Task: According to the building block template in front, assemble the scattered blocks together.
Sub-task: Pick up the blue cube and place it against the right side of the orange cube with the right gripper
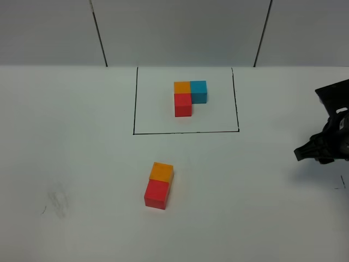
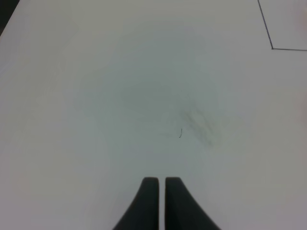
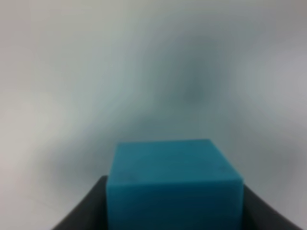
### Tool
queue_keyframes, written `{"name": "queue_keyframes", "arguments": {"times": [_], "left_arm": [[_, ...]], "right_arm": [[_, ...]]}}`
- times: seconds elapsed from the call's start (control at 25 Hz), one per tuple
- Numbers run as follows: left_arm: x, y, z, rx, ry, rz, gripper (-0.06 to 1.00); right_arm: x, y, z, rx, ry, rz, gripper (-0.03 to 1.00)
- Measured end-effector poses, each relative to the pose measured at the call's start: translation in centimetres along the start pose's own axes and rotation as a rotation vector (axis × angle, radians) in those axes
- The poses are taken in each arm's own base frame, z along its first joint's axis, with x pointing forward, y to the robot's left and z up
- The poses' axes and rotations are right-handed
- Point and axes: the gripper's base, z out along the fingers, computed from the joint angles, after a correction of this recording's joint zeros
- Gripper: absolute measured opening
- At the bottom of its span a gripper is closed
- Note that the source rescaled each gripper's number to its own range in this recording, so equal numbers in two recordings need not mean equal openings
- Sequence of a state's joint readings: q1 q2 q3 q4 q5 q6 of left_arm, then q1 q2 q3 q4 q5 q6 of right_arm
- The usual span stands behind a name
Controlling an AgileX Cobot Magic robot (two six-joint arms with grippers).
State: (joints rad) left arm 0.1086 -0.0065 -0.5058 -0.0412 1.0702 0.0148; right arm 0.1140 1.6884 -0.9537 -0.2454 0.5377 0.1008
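The building block template [image 1: 188, 97], an L of orange, blue and red cubes, lies inside a thin black-lined rectangle [image 1: 185, 132] at the back middle. Of the scattered blocks, the orange cube [image 1: 162, 171] and the red cube [image 1: 157, 194] lie touching in a line nearer the front. The blue cube [image 3: 173, 184] sits between the dark fingers of my right gripper [image 3: 173, 188], which is shut on it. In the exterior high view that gripper [image 1: 322, 152] is at the far right edge and hides the cube. My left gripper [image 2: 161, 181] is shut over bare table, holding nothing.
The white table [image 1: 262, 207] has a faint grey scuff [image 1: 57, 202] at the front left, also seen as a smudge [image 2: 196, 124] in the left wrist view. A corner of the black-lined rectangle [image 2: 272, 48] shows there too. Grey wall panels stand behind the table.
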Motion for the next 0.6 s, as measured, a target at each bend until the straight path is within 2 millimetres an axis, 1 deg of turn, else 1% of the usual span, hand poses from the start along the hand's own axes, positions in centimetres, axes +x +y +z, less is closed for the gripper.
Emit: {"name": "queue_keyframes", "arguments": {"times": [0.24, 0.36, 0.48, 0.6], "left_arm": [[0.0, 0.0, 0.0, 0.0, 0.0, 0.0, 0.0], [0.0, 0.0, 0.0, 0.0, 0.0, 0.0, 0.0], [0.0, 0.0, 0.0, 0.0, 0.0, 0.0, 0.0], [0.0, 0.0, 0.0, 0.0, 0.0, 0.0, 0.0]], "right_arm": [[-1.2, -0.4, -5.9, -0.036, -0.103, -0.027, 0.58], [-1.6, -0.1, -8.3, -0.083, -0.155, -0.066, 0.58], [-1.9, 0.8, -9.8, -0.121, -0.177, -0.154, 0.58], [-2.2, 2.1, -10.6, -0.147, -0.174, -0.273, 0.58]]}}
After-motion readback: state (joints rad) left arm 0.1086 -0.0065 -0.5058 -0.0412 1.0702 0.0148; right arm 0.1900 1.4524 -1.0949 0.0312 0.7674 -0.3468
